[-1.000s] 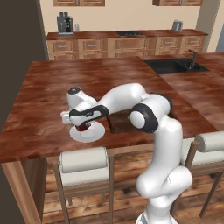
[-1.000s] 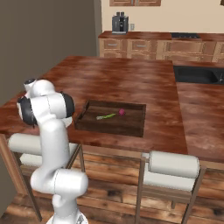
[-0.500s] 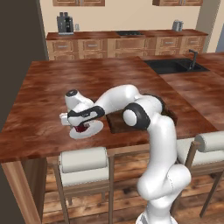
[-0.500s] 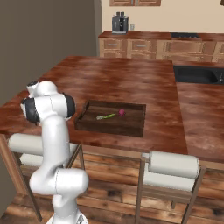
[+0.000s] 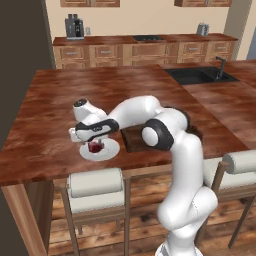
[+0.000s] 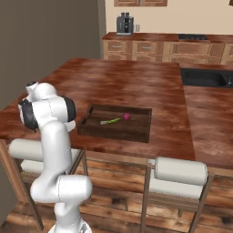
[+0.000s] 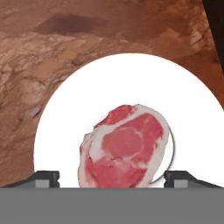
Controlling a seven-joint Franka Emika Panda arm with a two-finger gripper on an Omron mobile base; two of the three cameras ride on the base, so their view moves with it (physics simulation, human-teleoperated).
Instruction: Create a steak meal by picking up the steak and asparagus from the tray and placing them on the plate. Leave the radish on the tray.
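The end effector (image 7: 112,177) is hanging released, fingers spread either side of the steak (image 7: 125,146), which is lying on the plate (image 7: 87,96) just beneath.

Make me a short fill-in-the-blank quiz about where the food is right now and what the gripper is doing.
1. The steak lies on the white ____.
2. The asparagus lies on the ____.
3. Next to the asparagus sits the small magenta ____.
4. The gripper hangs over the steak with its jaws ____.

Missing words: plate; tray; radish; open
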